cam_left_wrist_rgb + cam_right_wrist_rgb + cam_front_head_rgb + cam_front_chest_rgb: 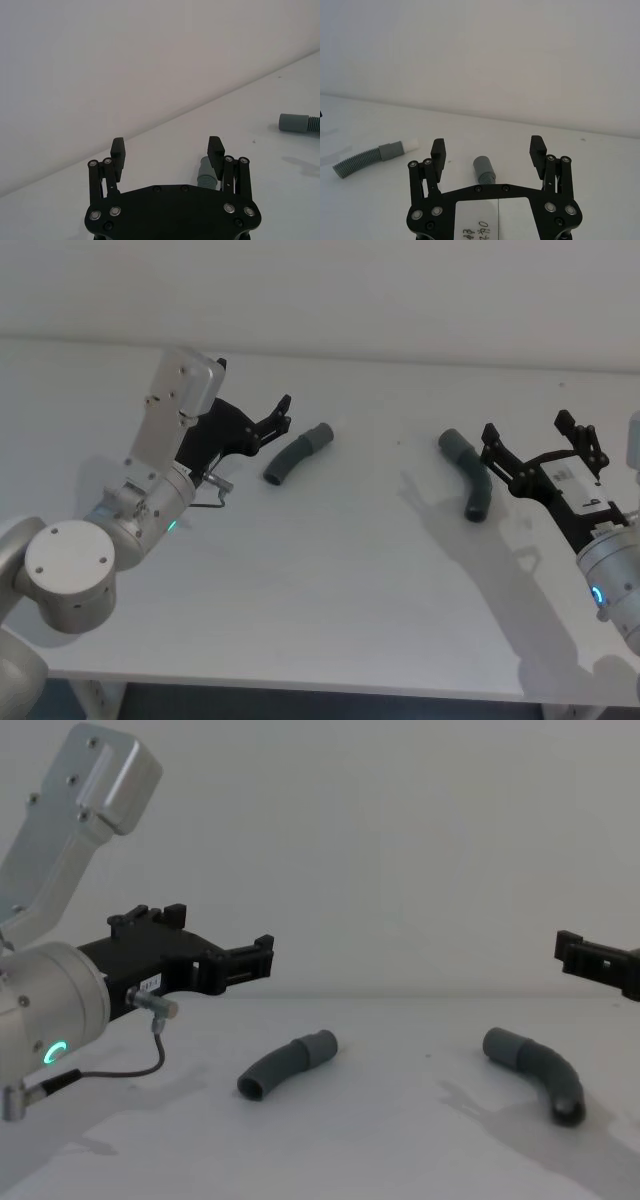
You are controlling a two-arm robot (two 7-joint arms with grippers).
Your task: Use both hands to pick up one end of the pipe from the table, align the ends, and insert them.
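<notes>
Pipe parts lie flat on the table (330,600), two bent dark grey tubes well apart and unjoined. The left piece (298,453) sits left of the table's middle, toward its far side. The right wrist view shows its ribbed stretch, a narrow collar (390,150) and a white tip (411,145). The right piece (470,477) sits right of the table's middle, and its smooth socket collar (484,169) shows in the right wrist view. The left gripper (277,420) hovers above the table's left part, jaws spread and holding nothing. The right gripper (526,426) hovers above the table's right part, jaws likewise released and empty.
</notes>
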